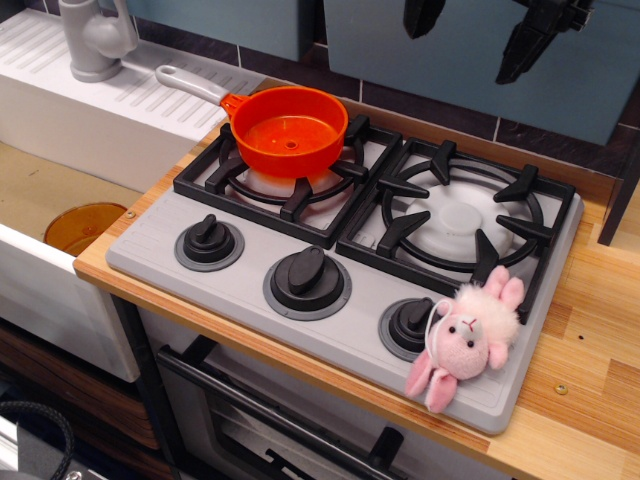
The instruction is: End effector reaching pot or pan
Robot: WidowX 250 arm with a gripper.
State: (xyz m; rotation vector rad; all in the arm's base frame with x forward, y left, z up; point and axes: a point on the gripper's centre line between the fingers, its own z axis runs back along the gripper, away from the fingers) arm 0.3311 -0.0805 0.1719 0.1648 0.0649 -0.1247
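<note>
A small bright orange saucepan [290, 132] sits upright on the left burner grate of the toy stove [150, 250]. Its long light-grey handle [190, 83] points back left over the sink's drainboard. The pan looks empty. My black gripper [458, 57] hangs at the top edge of the view, above the back of the right burner, to the right of the pan and well above it. Only its two dark fingers [422, 17] show; they stand wide apart with nothing between them.
A pink plush bunny [468, 335] lies on the stove's front right corner. Three black knobs [307, 280] line the front. The right burner grate [460, 215] is bare. A white sink [60, 190] at left holds a flat translucent orange disc [83, 226], in front of a grey faucet [95, 38].
</note>
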